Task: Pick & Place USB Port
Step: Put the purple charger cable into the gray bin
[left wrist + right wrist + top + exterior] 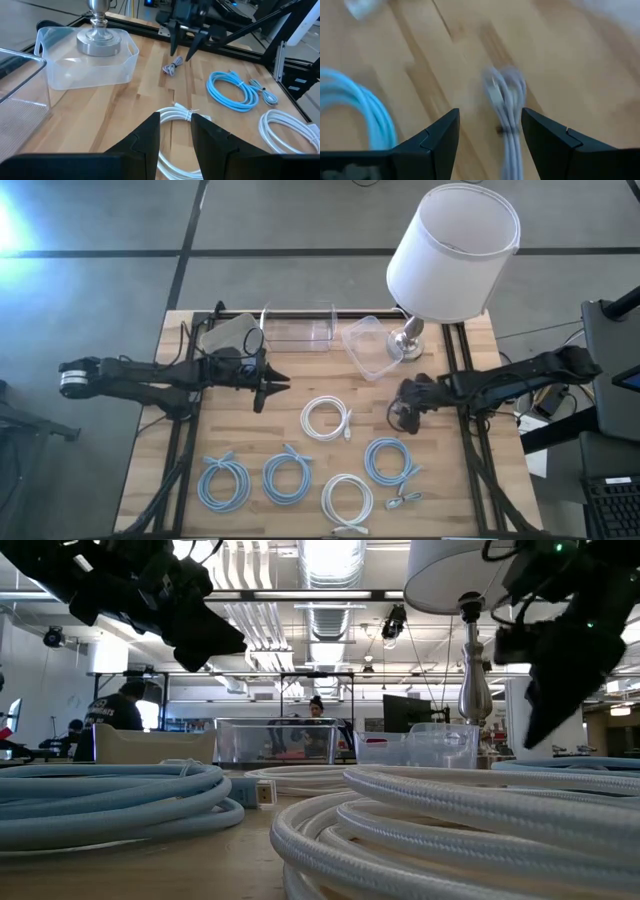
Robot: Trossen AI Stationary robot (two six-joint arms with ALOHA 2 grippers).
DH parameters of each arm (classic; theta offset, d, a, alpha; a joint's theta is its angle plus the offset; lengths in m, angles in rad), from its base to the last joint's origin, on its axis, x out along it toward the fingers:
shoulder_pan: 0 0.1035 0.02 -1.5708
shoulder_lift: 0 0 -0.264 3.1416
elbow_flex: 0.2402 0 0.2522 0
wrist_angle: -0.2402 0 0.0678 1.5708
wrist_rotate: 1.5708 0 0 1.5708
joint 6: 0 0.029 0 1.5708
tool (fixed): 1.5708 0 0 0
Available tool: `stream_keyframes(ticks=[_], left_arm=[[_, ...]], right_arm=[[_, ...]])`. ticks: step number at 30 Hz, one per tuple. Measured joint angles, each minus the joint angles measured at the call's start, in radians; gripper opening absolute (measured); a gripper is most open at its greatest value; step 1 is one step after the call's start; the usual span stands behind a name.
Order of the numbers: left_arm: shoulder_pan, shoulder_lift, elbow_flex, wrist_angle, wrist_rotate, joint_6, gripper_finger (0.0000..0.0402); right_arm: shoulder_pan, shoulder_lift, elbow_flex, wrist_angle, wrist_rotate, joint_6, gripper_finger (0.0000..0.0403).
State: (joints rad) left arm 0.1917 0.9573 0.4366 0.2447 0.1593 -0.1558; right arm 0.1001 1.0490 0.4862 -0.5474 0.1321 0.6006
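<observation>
High view: wooden worktop (230, 420) with both arms over it, coiled cables spread along the near half.
Right gripper (490, 131): hangs low over the right-centre of the worktop, jaws wide apart, nothing between them touched.
Grey USB cable (507, 107): small bundled loop lying flat on the wood straight below the right jaws; in the left wrist view it lies at (172, 66), just under those dark fingertips.
Left gripper (272, 385): above the left-centre of the worktop, pointing toward the middle, jaws a narrow gap apart and holding nothing.
White cable coil (326, 418): between the two grippers.
Light-blue coils (391, 460): near the front edge, one beside the right gripper.
Clear container (368, 345): at the back, next to the lamp (452, 250) base.
</observation>
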Motion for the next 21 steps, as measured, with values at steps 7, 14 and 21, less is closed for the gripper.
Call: stream_keyframes(ticks=[7,14,21], left_arm=[[0.0,0.002,0.0,0.003,0.0,0.0,0.0112],[0.0,0.002,0.0,0.01,0.0,-0.001,0.0112],[0.0,0.002,0.0,0.009,0.0,0.001,0.0112]], right_arm=[[0.0,0.095,0.0,-0.058,-0.036,0.004,0.021],[0.0,0.218,0.004,-0.061,-0.024,-0.006,0.021],[0.001,0.274,0.008,-0.061,-0.002,0.039,0.0192]])
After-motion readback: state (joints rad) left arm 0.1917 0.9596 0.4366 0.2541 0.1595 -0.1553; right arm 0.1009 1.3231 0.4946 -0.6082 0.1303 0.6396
